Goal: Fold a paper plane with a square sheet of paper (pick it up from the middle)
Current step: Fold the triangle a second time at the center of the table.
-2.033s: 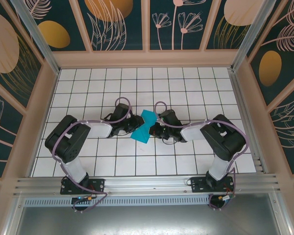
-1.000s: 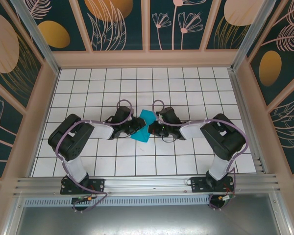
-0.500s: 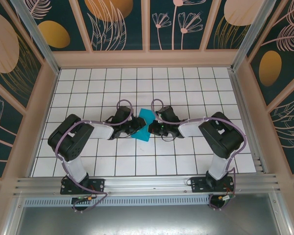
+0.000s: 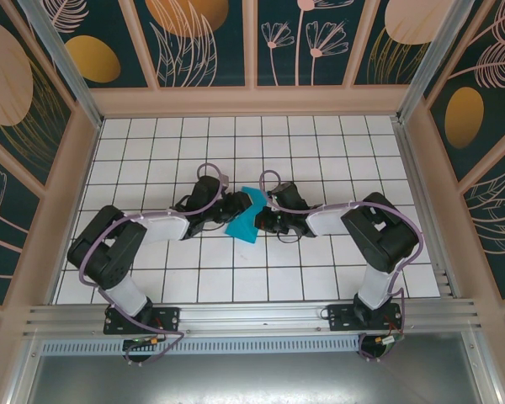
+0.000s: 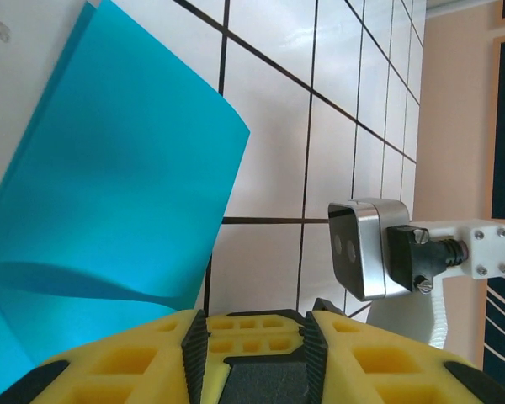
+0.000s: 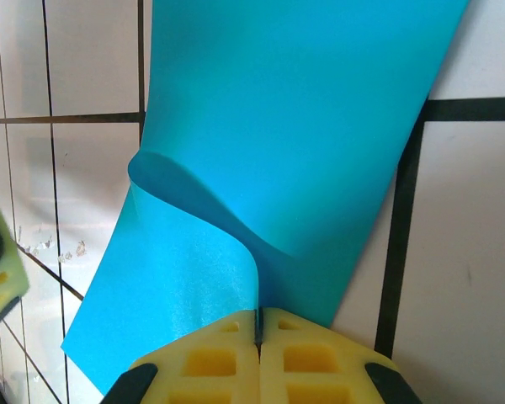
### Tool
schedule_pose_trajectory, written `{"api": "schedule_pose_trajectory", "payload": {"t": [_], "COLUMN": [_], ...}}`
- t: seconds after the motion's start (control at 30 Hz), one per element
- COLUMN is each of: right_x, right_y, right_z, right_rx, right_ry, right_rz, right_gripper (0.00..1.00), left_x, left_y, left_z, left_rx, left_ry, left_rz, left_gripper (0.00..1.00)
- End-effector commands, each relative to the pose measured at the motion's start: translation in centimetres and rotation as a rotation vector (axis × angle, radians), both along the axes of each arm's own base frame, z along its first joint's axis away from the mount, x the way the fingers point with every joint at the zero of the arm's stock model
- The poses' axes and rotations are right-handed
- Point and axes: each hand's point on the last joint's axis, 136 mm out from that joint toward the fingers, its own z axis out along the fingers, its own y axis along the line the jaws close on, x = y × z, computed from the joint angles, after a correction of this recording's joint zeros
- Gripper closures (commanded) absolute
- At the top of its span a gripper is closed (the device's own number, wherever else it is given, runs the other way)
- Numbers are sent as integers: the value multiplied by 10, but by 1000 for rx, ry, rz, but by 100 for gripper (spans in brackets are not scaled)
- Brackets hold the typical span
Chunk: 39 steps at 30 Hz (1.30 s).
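My right hand [image 6: 257, 313] pinches the paper [image 6: 303, 126] mid-tabletop [image 4: 320, 151]. The sheet is only curled over, with no plane shape yet. My left hand [image 5: 255, 318] sits narrowly parted and empty beside it, so I judge most folding is left.

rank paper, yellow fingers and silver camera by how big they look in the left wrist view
1. paper
2. yellow fingers, though they sit right at the lens, so their size is inflated
3. silver camera

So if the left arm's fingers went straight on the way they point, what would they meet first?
Most likely the tiled table, just beside the free edge of the teal paper; depth is unclear, so they could clip that edge.
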Motion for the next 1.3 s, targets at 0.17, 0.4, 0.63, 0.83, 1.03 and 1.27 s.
{"api": "schedule_pose_trajectory", "payload": {"t": [0.17, 0.4, 0.63, 0.83, 1.03, 1.27], "right_x": [3, 4, 11, -6, -32, -34], "right_y": [-7, -7, -12, -10, 20, 37], "right_z": [-11, -8, 26, 52, 58, 47], "right_rx": [-51, -51, -33, 93, 222, 183], "right_ry": [10, 5, -47, -44, 12, 45], "right_rz": [-7, -9, -58, -67, 30, 60], "right_gripper": [99, 96, 75, 76, 98, 100], "left_x": [-1, -10, -17, -17, -16, -16], "left_y": [-16, 1, 10, 9, 8, 8], "left_z": [-27, -65, -76, -76, -74, -74], "left_rx": [-25, 76, 117, 115, 112, 111], "left_ry": [58, 157, 179, 178, 172, 173], "left_rz": [-53, -3, 5, 3, -1, 0], "left_gripper": [64, 67, 69, 70, 70, 70]}}
